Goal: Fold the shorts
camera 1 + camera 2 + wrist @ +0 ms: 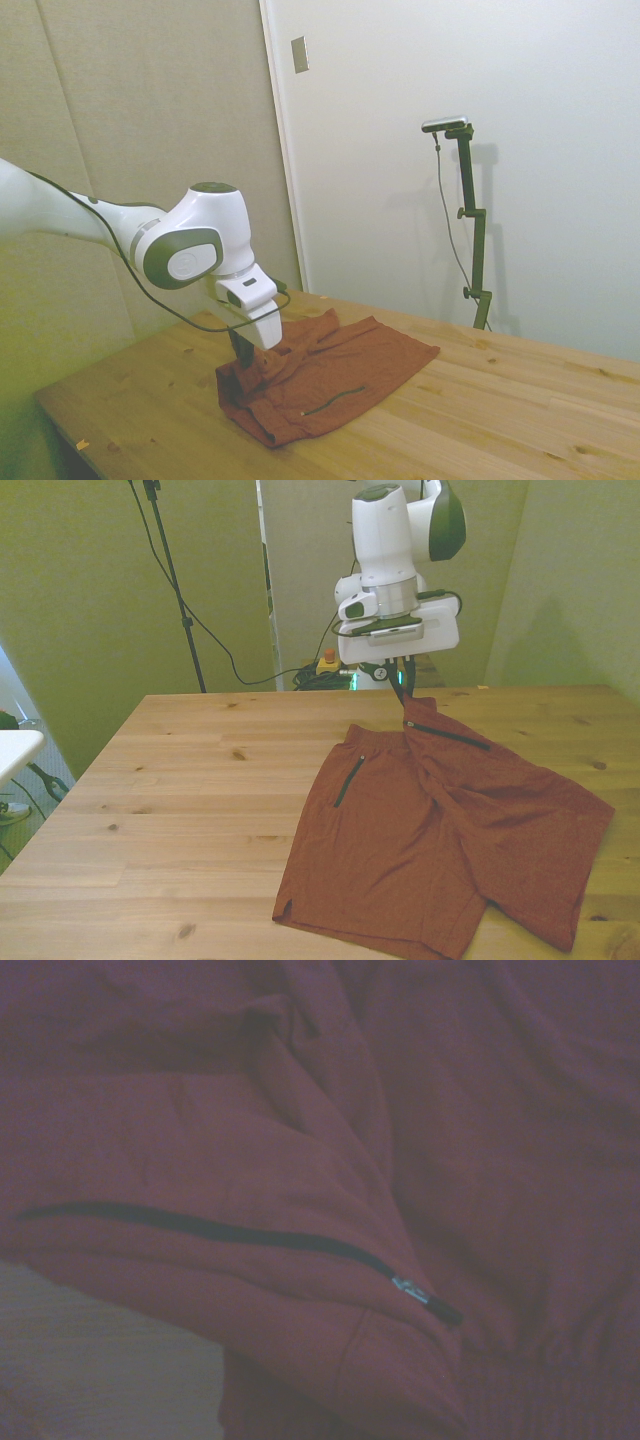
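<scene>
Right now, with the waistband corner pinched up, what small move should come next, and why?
Probably carry the lifted corner across toward the front view's left. The gripper is shut on the shorts at the waistband, one leg already lies partly over the other, and the fold looks unfinished.

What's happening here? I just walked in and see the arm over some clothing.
The white arm's gripper is pinching the waistband edge of the rust-red shorts and lifting that corner up off the wooden table. One leg already lies creased and partly over the other, so the fold is under way.
</scene>
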### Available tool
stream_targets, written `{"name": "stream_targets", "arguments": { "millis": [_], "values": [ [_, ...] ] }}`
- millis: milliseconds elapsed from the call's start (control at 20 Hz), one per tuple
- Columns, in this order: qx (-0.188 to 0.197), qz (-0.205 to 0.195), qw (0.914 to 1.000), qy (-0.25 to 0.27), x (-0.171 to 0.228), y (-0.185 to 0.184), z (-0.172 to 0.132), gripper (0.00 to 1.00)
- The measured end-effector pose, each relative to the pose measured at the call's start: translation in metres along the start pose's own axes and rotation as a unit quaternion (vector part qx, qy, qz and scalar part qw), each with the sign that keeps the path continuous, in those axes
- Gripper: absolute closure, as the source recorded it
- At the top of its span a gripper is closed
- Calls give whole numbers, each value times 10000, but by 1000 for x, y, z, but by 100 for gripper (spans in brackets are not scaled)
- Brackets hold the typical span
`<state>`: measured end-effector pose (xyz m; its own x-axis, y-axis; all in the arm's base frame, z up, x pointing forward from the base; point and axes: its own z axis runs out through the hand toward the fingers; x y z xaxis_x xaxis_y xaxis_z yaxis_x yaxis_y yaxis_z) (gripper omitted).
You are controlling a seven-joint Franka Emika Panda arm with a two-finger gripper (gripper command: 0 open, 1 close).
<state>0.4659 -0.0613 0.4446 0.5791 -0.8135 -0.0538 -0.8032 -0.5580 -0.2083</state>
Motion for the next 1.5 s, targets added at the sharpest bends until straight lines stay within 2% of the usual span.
{"name": "stream_targets", "arguments": {
  "millis": [250,450,500,750,1000,1350,1500],
  "values": [
    [136,136,9998,67,15,10,-16,100],
    [163,372,9992,69,36,32,-21,100],
    [156,448,9989,56,42,40,-19,0],
    [366,723,9961,-339,79,76,16,0],
    [365,772,9949,-531,96,84,40,0],
    [434,710,9949,-565,97,82,40,0],
    [48,220,9996,-194,75,57,21,0]
  ]
}}
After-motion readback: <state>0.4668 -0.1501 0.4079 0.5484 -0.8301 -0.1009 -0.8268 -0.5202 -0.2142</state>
